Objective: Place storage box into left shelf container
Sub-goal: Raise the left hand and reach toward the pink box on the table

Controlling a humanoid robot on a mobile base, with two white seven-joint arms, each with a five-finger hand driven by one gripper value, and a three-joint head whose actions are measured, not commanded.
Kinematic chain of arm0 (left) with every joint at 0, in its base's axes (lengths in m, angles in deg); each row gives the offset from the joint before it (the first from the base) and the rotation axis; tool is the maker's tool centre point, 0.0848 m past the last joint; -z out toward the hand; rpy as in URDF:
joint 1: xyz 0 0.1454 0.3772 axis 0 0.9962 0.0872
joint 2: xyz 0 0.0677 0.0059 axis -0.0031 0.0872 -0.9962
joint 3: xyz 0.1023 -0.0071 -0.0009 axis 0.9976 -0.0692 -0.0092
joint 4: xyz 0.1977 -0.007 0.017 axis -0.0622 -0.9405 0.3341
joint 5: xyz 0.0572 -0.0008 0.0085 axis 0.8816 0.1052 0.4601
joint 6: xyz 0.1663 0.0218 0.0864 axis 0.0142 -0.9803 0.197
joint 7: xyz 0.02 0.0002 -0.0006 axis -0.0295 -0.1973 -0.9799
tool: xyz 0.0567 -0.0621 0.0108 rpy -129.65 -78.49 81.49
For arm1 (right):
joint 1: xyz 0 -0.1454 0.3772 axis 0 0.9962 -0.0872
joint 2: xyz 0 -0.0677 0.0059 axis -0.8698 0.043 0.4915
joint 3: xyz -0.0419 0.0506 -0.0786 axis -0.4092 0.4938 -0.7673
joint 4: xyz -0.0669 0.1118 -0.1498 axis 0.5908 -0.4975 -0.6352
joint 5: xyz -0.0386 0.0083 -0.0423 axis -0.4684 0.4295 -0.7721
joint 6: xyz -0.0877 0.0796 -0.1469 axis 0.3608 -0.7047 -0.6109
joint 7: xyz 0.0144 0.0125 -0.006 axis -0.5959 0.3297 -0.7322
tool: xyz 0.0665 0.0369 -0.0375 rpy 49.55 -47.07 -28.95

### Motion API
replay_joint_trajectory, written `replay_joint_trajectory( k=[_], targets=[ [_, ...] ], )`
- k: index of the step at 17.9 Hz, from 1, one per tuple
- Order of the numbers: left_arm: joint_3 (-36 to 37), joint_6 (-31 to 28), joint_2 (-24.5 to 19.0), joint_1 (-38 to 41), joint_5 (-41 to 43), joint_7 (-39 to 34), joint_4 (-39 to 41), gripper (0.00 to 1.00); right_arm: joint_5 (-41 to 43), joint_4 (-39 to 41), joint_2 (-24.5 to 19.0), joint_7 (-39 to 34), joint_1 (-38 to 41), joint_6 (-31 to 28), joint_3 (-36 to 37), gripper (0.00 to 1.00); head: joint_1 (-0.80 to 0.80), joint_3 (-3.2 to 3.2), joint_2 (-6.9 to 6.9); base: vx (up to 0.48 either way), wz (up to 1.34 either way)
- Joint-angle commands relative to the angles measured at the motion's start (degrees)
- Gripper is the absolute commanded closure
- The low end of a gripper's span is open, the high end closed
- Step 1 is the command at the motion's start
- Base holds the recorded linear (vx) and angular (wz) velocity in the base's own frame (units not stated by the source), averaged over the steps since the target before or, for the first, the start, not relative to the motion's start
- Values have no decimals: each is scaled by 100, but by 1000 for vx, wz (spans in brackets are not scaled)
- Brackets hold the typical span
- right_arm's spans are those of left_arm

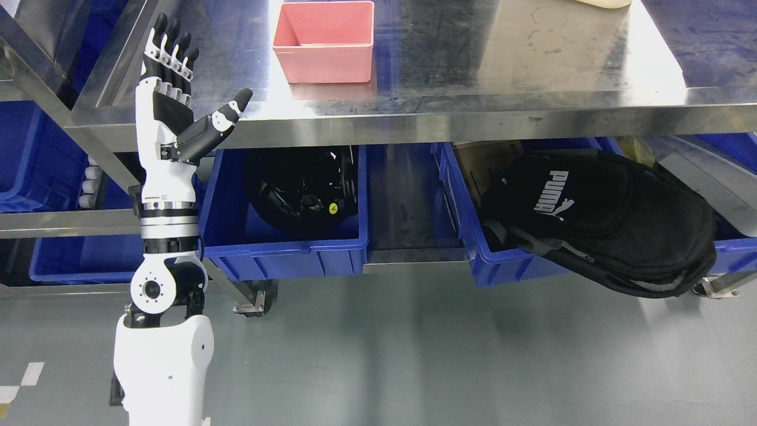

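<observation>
A pink storage box (324,41) stands upright and empty on the steel table top (502,59), left of the middle. My left hand (177,89) is raised at the table's left front corner, fingers straight up and thumb spread out to the right, holding nothing. It is to the left of the pink box and apart from it. Below the table, the left blue shelf container (284,248) holds a black helmet (301,183). The right arm does not show.
A second blue container (502,260) on the lower shelf at the right holds a black backpack (597,219) that hangs over its front edge. More blue bins (29,154) sit on a rack at the far left. Grey floor lies in front.
</observation>
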Motion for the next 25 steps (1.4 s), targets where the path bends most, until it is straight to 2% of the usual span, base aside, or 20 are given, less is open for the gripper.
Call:
replay_joint_trajectory(
  k=[1,3,5,9,12,14,16,19,21,25],
  targets=[
    [-233,-213,-100,89,-2,12,-28,0,-9,100,100,2,53,2,27,0,0,0,0,0,0],
    [-338,-302,-100,-33,-2,30,-37,0,-9,100,100,2,53,2,27,0,0,0,0,0,0],
    [-610,-337,-130,-523,7,160,-220,0,-9,100,100,2,53,2,27,0,0,0,0,0,0],
    [-716,-478,-1447,-1464,15,1818,-879,0,-9,100,100,2,53,2,27,0,0,0,0,0,0],
    [-655,-539,-2545,-2202,33,3399,-1590,0,-9,100,100,2,53,2,26,0,0,0,0,0,0],
    [-358,-548,-2917,-2528,286,4175,-1943,0,-9,100,100,2,53,2,27,0,0,0,0,0,0],
    [204,-513,-2997,-2888,944,4913,-2085,0,-9,100,100,2,53,2,27,0,0,0,0,0,0],
    [513,-522,-2910,-3161,1691,6021,-2146,0,-9,100,100,2,53,2,27,0,0,0,0,0,0],
    [750,-522,-2691,-3425,2176,6199,-2339,0,-9,100,100,2,53,2,27,0,0,0,0,0,0],
    [1172,-522,-2216,-4092,2616,6209,-2954,1,-9,100,100,2,53,2,27,0,0,0,0,0,0]
  ],
)
